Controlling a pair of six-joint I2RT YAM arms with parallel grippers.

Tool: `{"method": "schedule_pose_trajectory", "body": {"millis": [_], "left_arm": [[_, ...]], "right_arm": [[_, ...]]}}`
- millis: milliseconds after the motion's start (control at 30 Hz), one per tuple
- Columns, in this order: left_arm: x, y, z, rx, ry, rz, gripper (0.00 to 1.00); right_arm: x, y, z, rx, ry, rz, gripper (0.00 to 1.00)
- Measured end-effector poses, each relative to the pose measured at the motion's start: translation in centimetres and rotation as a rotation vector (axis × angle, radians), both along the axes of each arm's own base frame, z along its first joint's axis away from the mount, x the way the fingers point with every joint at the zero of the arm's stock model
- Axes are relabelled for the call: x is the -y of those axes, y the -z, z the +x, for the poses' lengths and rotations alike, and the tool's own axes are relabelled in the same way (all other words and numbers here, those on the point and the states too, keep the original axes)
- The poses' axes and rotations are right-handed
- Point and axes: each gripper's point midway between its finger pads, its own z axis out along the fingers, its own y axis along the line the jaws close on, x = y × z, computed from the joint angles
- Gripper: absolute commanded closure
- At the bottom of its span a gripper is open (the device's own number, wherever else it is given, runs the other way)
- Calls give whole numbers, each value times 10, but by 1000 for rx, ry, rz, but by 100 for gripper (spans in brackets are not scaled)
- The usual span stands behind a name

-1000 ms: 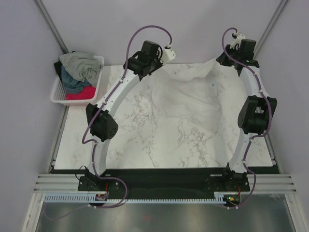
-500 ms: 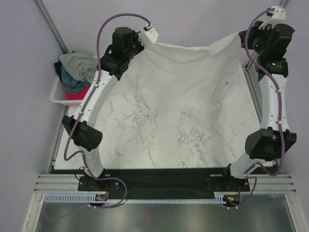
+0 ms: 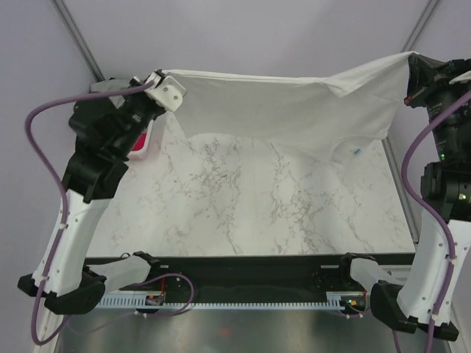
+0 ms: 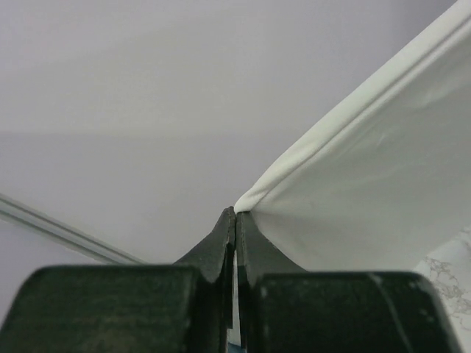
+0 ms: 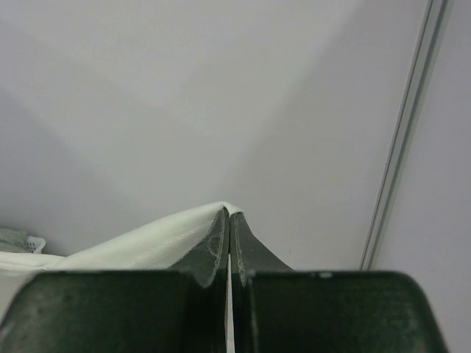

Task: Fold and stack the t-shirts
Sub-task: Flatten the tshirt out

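One white t-shirt [image 3: 294,110] hangs spread above the counter [image 3: 243,213] — left fingers [image 4: 221,246] and right fingers [image 5: 215,248] each clamped on an edge.

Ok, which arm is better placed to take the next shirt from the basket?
Probably left: the left gripper is right by the basket, the right gripper across the table. Both now grip the white shirt.

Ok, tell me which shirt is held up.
The white shirt, stretched between the left pincer and right pincer; the red one lies low behind the left arm.
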Motion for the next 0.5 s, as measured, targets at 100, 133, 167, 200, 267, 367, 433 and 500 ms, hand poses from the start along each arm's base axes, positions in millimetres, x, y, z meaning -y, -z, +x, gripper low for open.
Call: {"method": "schedule_pose_trajectory", "body": {"millis": [100,133,167,200,267,367,433,500], "left_arm": [[-10,-25,-37,78,36,-35,98],[-13,-32,-46,98,41,-44,98],[-16,-36,-53,112,43,-51,98],[-19,-42,-59,126,44,-57,98],[-23,-52,-69,149,47,-68,98],[-24,-58,-73,159,54,-71,98],[-21,-53,-69,141,59,-61,98],[-16,-44,-60,114,63,-47,98]], "right_arm": [[-3,-13,-33,35,19,-23,100],[-4,-17,-44,48,26,-28,100],[-5,-23,-55,63,32,-33,100],[-7,-30,-67,82,38,-37,100],[-9,-45,-86,130,47,-47,100],[-10,-65,-104,187,63,-56,100],[-9,-74,-107,211,70,-64,100],[-7,-76,-101,214,77,-72,100]]}}
